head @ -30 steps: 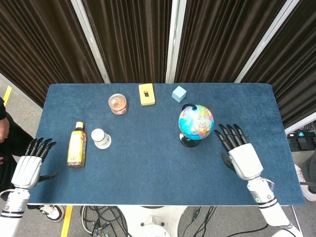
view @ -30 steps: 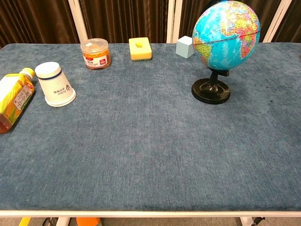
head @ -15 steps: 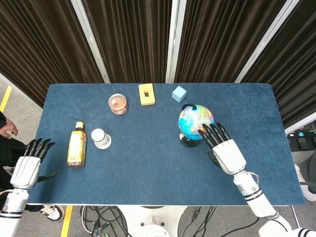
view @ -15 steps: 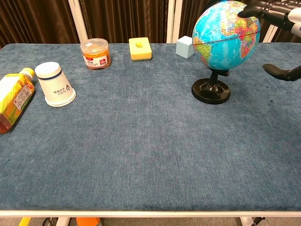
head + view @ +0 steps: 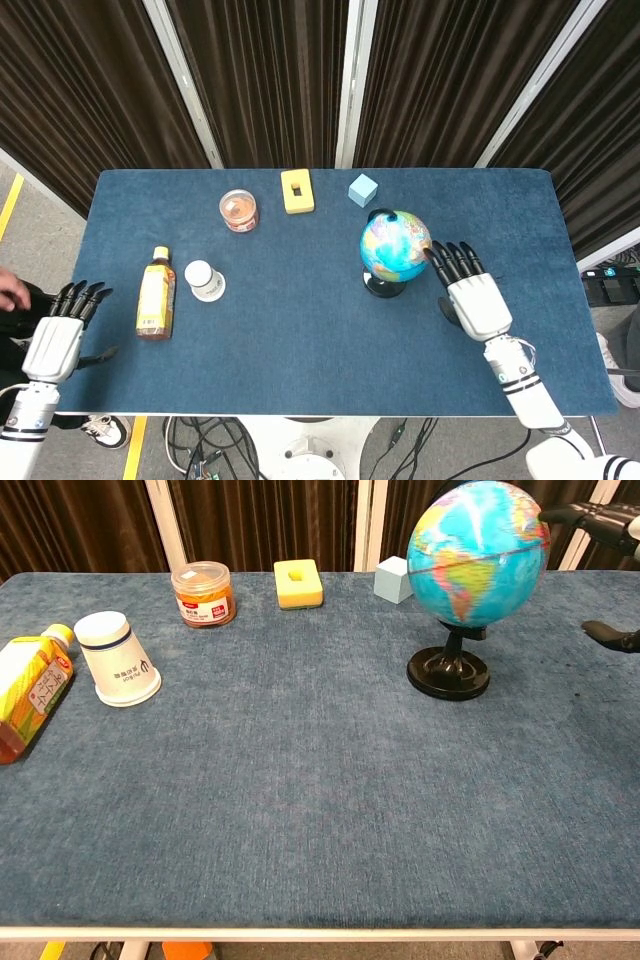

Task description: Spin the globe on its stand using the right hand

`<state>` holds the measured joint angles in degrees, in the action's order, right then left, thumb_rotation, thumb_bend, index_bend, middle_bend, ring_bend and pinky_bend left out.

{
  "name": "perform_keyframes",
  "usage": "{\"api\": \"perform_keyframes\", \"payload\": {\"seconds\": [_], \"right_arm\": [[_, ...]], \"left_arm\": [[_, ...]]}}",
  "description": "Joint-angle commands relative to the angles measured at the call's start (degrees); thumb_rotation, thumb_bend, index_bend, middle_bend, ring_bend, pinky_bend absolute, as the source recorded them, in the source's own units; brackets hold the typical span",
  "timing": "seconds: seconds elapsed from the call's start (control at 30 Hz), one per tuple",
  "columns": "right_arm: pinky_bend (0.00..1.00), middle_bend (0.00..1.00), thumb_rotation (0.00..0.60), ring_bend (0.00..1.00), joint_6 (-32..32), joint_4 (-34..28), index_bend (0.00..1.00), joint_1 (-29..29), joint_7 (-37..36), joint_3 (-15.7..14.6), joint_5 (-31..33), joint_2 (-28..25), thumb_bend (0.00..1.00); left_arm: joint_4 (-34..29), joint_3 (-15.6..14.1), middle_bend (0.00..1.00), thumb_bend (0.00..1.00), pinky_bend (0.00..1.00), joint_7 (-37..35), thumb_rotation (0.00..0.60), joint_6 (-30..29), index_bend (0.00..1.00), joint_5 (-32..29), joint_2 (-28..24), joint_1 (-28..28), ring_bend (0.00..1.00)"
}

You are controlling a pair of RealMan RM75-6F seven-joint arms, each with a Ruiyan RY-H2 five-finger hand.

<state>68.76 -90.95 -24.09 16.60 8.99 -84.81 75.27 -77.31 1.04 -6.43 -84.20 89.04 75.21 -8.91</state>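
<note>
A blue globe [image 5: 396,246] [image 5: 479,555] stands on a black round stand [image 5: 448,674] right of the table's middle. Its printed map looks smeared in the chest view. My right hand [image 5: 470,291] lies just right of the globe with fingers spread, holding nothing; its fingertips [image 5: 562,515] reach the globe's right side at the chest view's upper right edge. My left hand [image 5: 62,334] hangs open beyond the table's left front corner, far from the globe.
On the blue table [image 5: 300,340] lie a tea bottle [image 5: 155,293], an overturned white cup [image 5: 118,660], a clear jar with orange contents [image 5: 203,593], a yellow block [image 5: 298,583] and a pale blue cube [image 5: 393,578]. Dark curtains hang behind.
My right hand swept in onto the globe's right side, then drew back to the right. The globe has turned: a different part of the map faces the chest camera.
</note>
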Motion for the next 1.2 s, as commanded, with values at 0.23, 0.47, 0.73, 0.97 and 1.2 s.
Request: {"api": "perform_keyframes", "payload": {"seconds": [0.23, 0.47, 0.73, 0.97, 1.2], "right_arm": [[0.00, 0.00, 0.600, 0.00, -0.4, 1.2, 0.00, 0.7, 1.6, 1.9, 8.4, 0.4, 0.32], [0.00, 0.00, 0.600, 0.00, 5.9, 1.0, 0.00, 1.9, -1.5, 0.2, 1.0, 0.7, 0.32], [0.00, 0.00, 0.600, 0.00, 9.6, 0.0, 0.00, 1.6, -2.1, -3.4, -9.2, 1.2, 0.33], [0.00, 0.00, 0.600, 0.00, 7.7, -1.0, 0.00, 0.7, 0.0, -4.2, -9.7, 2.1, 0.32], [0.00, 0.00, 0.600, 0.00, 5.1, 0.1, 0.00, -0.1, 0.1, -3.3, -6.3, 2.8, 0.34]], "left_arm": [[0.0, 0.0, 0.10, 0.05, 0.06, 0.1, 0.600, 0.2, 0.16, 0.0, 0.0, -0.1, 0.02], [-0.4, -0.1, 0.10, 0.05, 0.06, 0.3, 0.600, 0.2, 0.16, 0.1, -0.2, -0.1, 0.02], [-0.5, -0.1, 0.10, 0.05, 0.06, 0.3, 0.600, 0.2, 0.16, 0.2, -0.2, -0.2, 0.02], [-0.3, -0.1, 0.10, 0.05, 0.06, 0.0, 0.600, 0.1, 0.16, 0.1, -0.2, -0.1, 0.02], [0.0, -0.2, 0.10, 0.05, 0.06, -0.4, 0.600, 0.0, 0.16, 0.1, -0.3, 0.1, 0.02]]}}
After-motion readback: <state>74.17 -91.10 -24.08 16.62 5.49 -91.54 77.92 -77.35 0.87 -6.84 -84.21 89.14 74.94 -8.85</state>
